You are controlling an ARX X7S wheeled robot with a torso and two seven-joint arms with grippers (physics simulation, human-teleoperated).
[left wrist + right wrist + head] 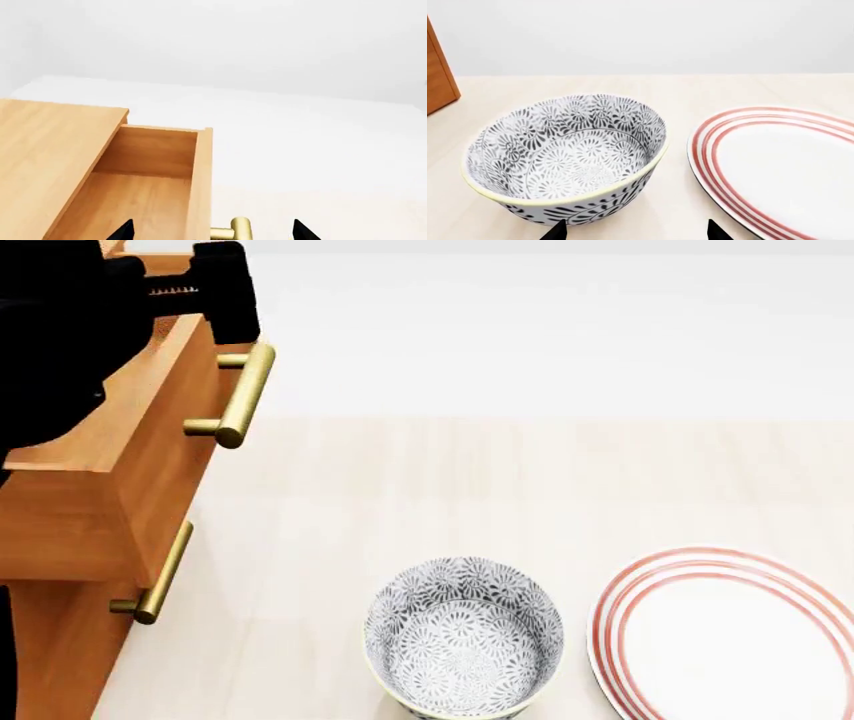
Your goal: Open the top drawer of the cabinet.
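Note:
The orange-brown cabinet [54,650] stands at the left of the head view. Its top drawer [134,455] is pulled out toward the table's middle, brass bar handle [247,395] in front. In the left wrist view the drawer's lighter wood interior [133,200] is exposed beside the cabinet top [47,150]. My left gripper [213,233] is open, its black fingertips [124,231] spread wide either side of the drawer front and handle [235,230], touching neither. My right gripper [635,233] is open and empty, low over the table beside the bowl.
A second drawer's brass handle [158,578] sits below the open drawer. A patterned black-and-white bowl [463,648] stands at the front centre and shows in the right wrist view [567,155]. A white plate with red rings [734,635] lies to its right. My left arm [80,330] covers the cabinet top.

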